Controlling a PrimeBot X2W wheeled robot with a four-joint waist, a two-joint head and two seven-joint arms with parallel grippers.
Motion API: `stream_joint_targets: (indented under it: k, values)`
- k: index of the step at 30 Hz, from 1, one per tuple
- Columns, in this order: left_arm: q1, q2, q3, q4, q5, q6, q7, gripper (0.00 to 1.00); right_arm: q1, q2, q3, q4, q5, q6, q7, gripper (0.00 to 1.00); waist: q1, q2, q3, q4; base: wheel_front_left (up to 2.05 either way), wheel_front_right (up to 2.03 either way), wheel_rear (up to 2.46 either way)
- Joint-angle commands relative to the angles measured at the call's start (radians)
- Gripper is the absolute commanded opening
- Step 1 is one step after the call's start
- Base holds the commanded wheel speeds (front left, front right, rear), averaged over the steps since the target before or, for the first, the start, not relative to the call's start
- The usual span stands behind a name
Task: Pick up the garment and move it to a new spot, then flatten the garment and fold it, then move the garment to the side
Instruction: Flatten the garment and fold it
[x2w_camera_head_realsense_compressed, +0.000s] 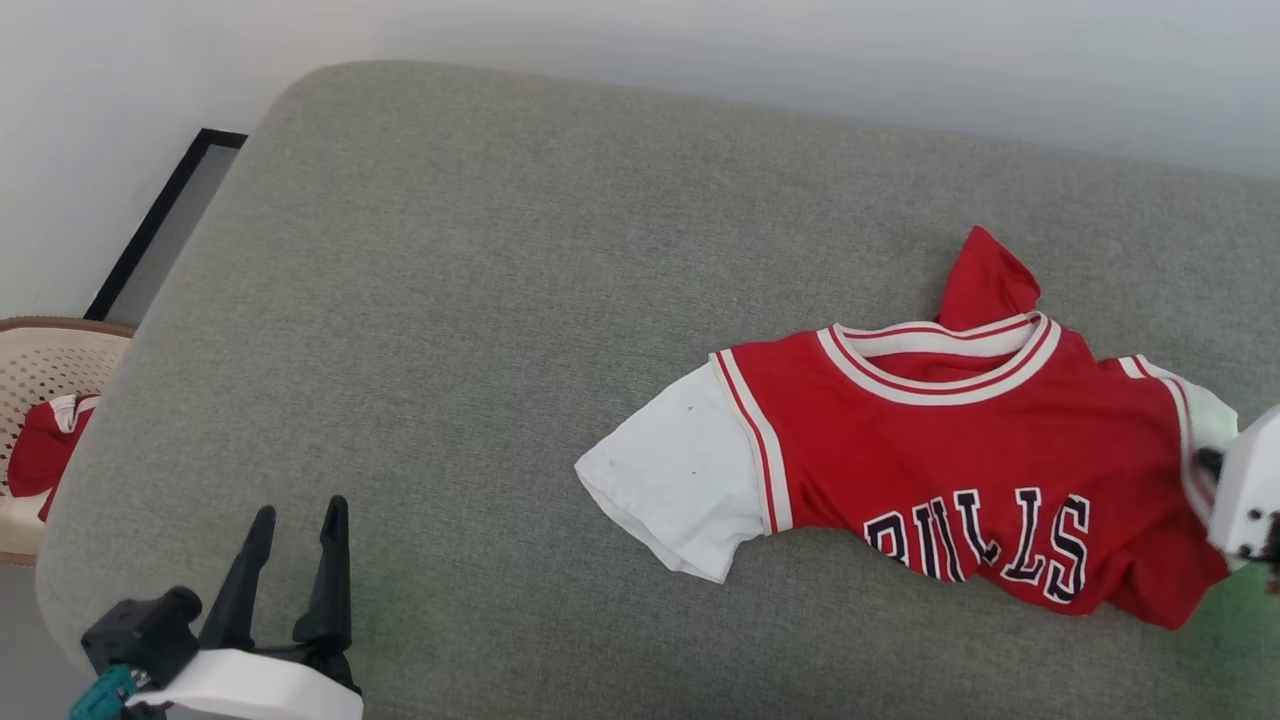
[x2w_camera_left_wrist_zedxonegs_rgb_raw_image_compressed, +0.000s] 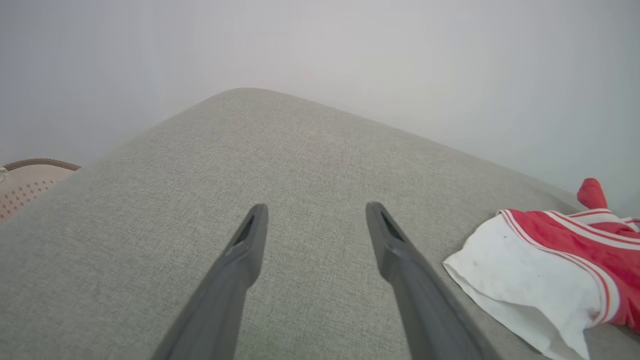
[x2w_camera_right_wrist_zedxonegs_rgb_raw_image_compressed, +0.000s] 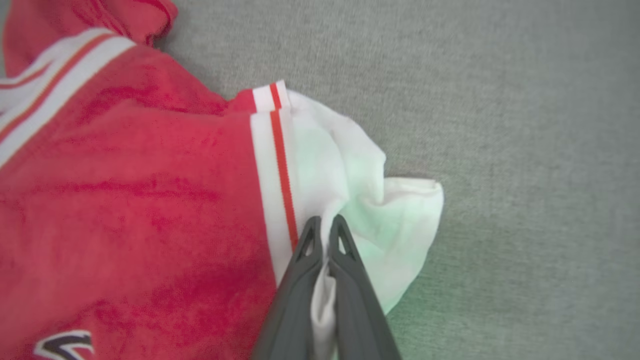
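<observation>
The garment (x2w_camera_head_realsense_compressed: 960, 450), a red jersey with white sleeves and dark "BULLS" lettering, lies rumpled on the right of the grey cushioned surface (x2w_camera_head_realsense_compressed: 480, 330). My right gripper (x2w_camera_right_wrist_zedxonegs_rgb_raw_image_compressed: 324, 222) is shut on the garment (x2w_camera_right_wrist_zedxonegs_rgb_raw_image_compressed: 150, 200), pinching a fold of its white sleeve beside the striped armhole trim. In the head view the right wrist's white housing (x2w_camera_head_realsense_compressed: 1248, 490) sits at the garment's right edge. My left gripper (x2w_camera_head_realsense_compressed: 296, 525) stands open over bare cushion at the lower left, well away from the garment (x2w_camera_left_wrist_zedxonegs_rgb_raw_image_compressed: 550, 270); its open fingers (x2w_camera_left_wrist_zedxonegs_rgb_raw_image_compressed: 250, 240) hold nothing.
A beige perforated basket (x2w_camera_head_realsense_compressed: 45, 360) holding another red and white cloth (x2w_camera_head_realsense_compressed: 45, 445) stands off the cushion's left edge. A pale wall runs behind the cushion. A dark-framed panel (x2w_camera_head_realsense_compressed: 165, 225) lies on the floor at the far left.
</observation>
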Motion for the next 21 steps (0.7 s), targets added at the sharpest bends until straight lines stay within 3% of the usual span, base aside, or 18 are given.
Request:
stream_joint_targets:
  k: [1,2,3,7,11,21]
  values:
    - [-0.016,0.006,0.0,-0.001,0.008,-0.006,-0.005,1.0,-0.015,0.008,-0.01,0.036,-0.008,0.0,-0.022,0.3,0.0,0.0,0.005,-0.004,0.0,0.0,0.0]
    - [-0.02,0.009,-0.006,0.002,0.008,-0.008,-0.005,1.0,-0.022,0.01,-0.009,0.065,-0.019,0.0,-0.035,0.58,0.0,0.0,0.007,-0.005,0.0,0.0,0.0]
    - [-0.027,0.014,-0.015,0.004,0.01,-0.008,-0.002,1.0,-0.034,0.019,-0.004,0.087,-0.021,0.0,-0.045,1.0,0.0,0.0,0.009,-0.006,0.0,0.0,0.0]
    - [-0.057,0.047,-0.04,0.003,-0.007,-0.011,0.034,1.0,-0.071,0.039,0.019,0.134,-0.025,0.0,-0.067,1.0,0.0,0.0,0.008,-0.024,0.0,0.0,0.0]
    - [-0.102,0.085,-0.068,-0.02,-0.049,-0.013,0.106,1.0,-0.101,0.039,0.056,0.102,-0.003,0.0,-0.079,1.0,0.0,0.0,0.002,-0.057,0.0,0.0,0.0]
    - [-0.254,0.183,-0.127,-0.092,-0.168,-0.014,0.381,1.0,-0.079,0.074,0.118,-0.136,0.041,0.0,-0.188,1.0,0.0,0.0,-0.006,-0.173,0.0,0.0,0.0]
